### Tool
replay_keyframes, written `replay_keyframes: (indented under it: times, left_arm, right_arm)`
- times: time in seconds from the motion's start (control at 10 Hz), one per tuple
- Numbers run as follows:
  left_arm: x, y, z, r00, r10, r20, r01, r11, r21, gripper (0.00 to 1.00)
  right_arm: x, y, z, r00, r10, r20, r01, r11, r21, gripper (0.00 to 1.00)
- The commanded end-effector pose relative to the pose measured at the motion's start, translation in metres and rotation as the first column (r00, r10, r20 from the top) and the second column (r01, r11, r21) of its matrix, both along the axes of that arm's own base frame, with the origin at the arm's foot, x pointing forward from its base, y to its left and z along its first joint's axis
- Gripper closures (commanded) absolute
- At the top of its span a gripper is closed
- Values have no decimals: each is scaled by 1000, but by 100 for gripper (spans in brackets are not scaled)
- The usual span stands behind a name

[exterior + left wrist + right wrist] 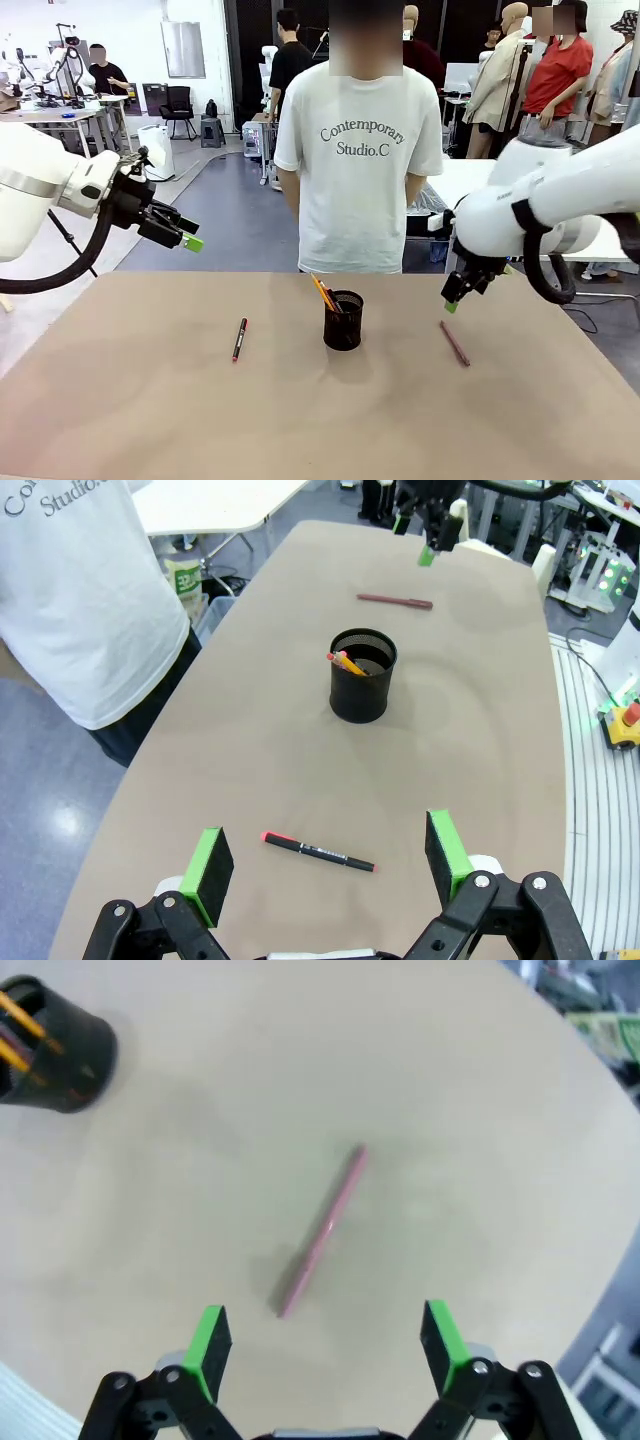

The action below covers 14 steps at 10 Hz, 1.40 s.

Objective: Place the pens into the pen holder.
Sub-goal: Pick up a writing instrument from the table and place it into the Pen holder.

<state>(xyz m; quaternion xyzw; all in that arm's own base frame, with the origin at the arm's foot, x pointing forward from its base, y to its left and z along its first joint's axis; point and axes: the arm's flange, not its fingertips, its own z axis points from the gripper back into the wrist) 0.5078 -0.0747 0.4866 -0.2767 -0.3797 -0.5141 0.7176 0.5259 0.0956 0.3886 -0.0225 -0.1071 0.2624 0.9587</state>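
3 of 5 in: two orange pencils and a dark reddish pen stand in the holder (343, 320), mid-surface (150, 420). Two left, both lying flat and well apart from the holder: black pen (240, 339) at its 9 o'clock, pink pen (454, 343) at its 4 o'clock. Left hand (328, 865) is wide open and empty, raised out at 10 o'clock and looking down at the black pen. Right hand (326, 1345) is wide open, empty, hovering over the pink pen, likely the next pick.

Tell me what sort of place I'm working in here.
Probably a shared lab or workshop: a black office chair, a cluttered white worktable and a wide grey floor beyond the tan table.
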Motion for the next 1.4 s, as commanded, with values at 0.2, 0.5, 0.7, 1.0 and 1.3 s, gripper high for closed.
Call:
replay_keyframes:
  times: [0.2,0.5,0.7,1.0,1.3]
  left_arm:
    - [-1,0,1,1000,2,1,-2,1000,10,0]
    - [-1,0,1,1000,2,1,-2,1000,10,0]
    - [-1,0,1,1000,2,1,-2,1000,10,0]
    - [-1,0,1,1000,2,1,-2,1000,10,0]
    - [-1,0,1,1000,2,1,-2,1000,10,0]
  right_arm:
    - [36,29,-20,978,-153,-139,140,985,-97,0]
    - [47,21,-52,960,-259,-103,262,965,15,0]
    - [45,18,-69,972,-234,-15,234,972,6,0]
    - [50,12,-76,970,-244,5,244,969,28,0]
    - [53,14,-73,974,-223,-24,224,975,16,0]
